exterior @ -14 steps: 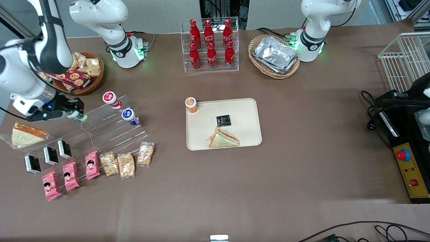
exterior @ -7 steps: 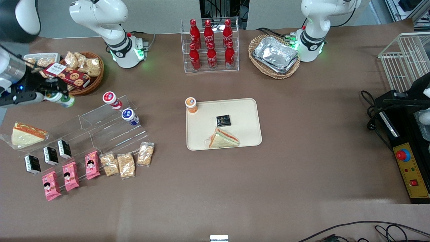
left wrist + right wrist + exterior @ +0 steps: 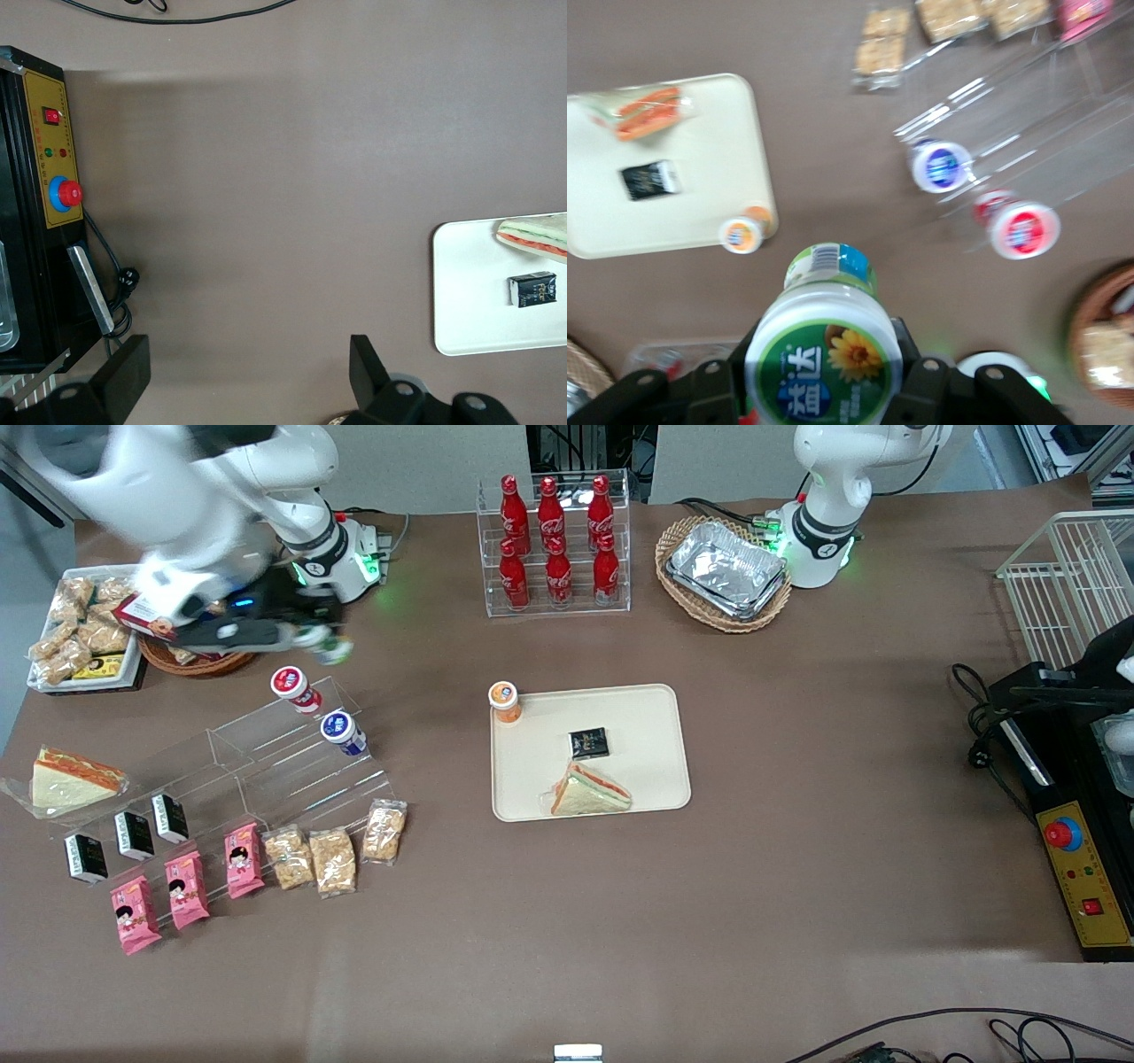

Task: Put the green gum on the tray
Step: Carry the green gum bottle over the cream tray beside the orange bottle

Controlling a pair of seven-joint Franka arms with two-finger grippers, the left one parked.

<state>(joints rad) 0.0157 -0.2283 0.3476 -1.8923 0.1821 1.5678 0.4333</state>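
Carried up off the clear stepped rack since a second ago, my gripper now hangs in the air above the brown cloth, farther from the front camera than the rack and near my arm's own base. Its two dark fingers are pinched on the green gum, one on each side of the round body, so the gum is held aloft and well apart from the tray.

The gum is a small round plastic bottle; its lid is white with a green ring and a printed yellow flower, and the body carries a green and blue label.

Just below my gripper on the clear acrylic rack stand two like bottles, one red-lidded and one blue-lidded, a step apart.

The tray is flat, smooth and cream, a rectangle with rounded corners and a low rim. On it lie a small glossy black packet and a wrapped triangular sandwich. An orange-lidded bottle stands at the tray corner nearest my gripper; I cannot tell whether it is on the rim or just beside it.

Beside my gripper sits a round woven basket of snack packs, partly hidden by my arm.
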